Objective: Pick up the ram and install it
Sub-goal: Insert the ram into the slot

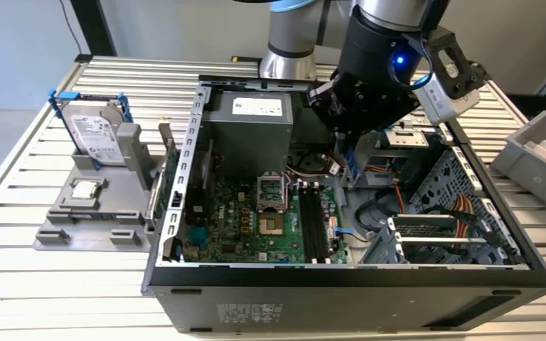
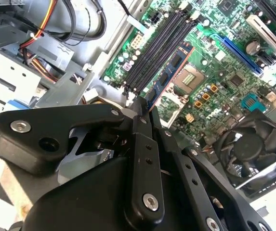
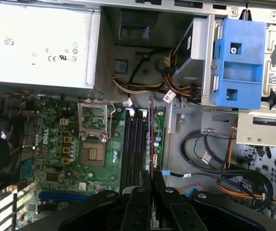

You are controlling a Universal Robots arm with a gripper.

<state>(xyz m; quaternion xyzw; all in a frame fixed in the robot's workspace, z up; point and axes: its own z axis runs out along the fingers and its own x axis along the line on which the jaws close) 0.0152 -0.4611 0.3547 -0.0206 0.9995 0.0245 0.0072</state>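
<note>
The ram (image 2: 170,72) is a slim dark bluish board with chips, and my gripper (image 2: 145,103) is shut on its end. Inside the open computer case (image 1: 193,153), the stick hangs over the motherboard. In the first wrist view the ram (image 3: 151,139) is edge-on, a thin line running beside the black memory slots (image 3: 133,144) from my gripper (image 3: 152,175). In the exterior view my gripper (image 1: 344,138) hovers above the board's far end, with the ram (image 1: 343,162) pointing down toward the memory slots (image 1: 313,224). The slots (image 2: 159,48) hold nothing.
A silver power supply (image 1: 249,121) sits at the case's far side. A blue drive bracket (image 3: 239,62) and loose cables (image 3: 215,163) lie beside the slots, with a black fan (image 2: 248,149) nearby. A hard drive in a blue frame (image 1: 97,131) stands on a grey fixture (image 1: 93,220) at the exterior view's left.
</note>
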